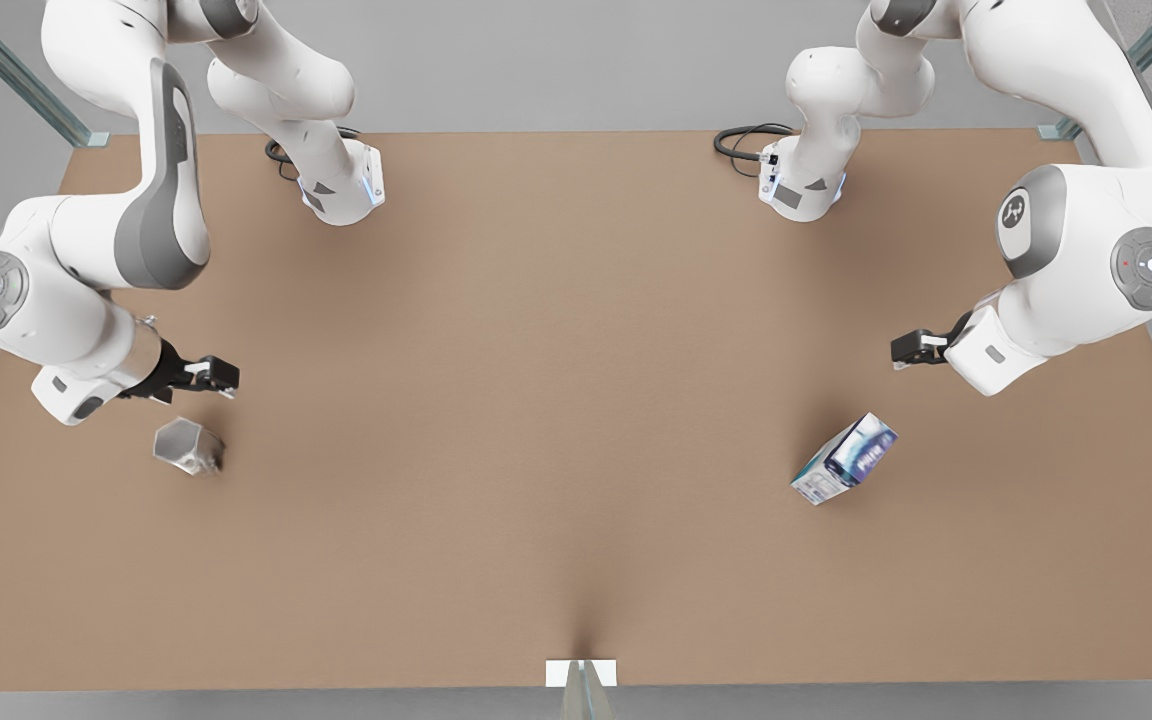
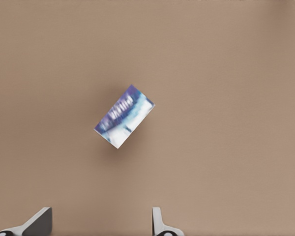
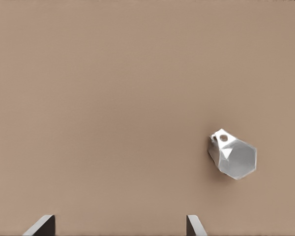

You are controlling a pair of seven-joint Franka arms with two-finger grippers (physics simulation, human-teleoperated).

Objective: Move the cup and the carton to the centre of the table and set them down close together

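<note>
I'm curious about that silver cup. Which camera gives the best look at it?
The right wrist view: the cup sits alone and large, its faceted rim and narrow base plain. The front view shows it small, just beside the right claw. The left wrist view looks at the carton instead.

Carton (image 2: 124,116) lettering blurred — both grippers' fingers (image 2: 38,222) cut off by frame edges.

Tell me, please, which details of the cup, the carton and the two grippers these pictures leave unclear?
- Small blue-and-white rectangular carton: its white lettering is too blurred to read in the left wrist view.
- Silvery faceted metal cup: its far side is not visible in the right wrist view.
- Left gripper: its fingers are cut off by the picture's edge.
- Right gripper: likewise, its fingers are cut off.
</note>
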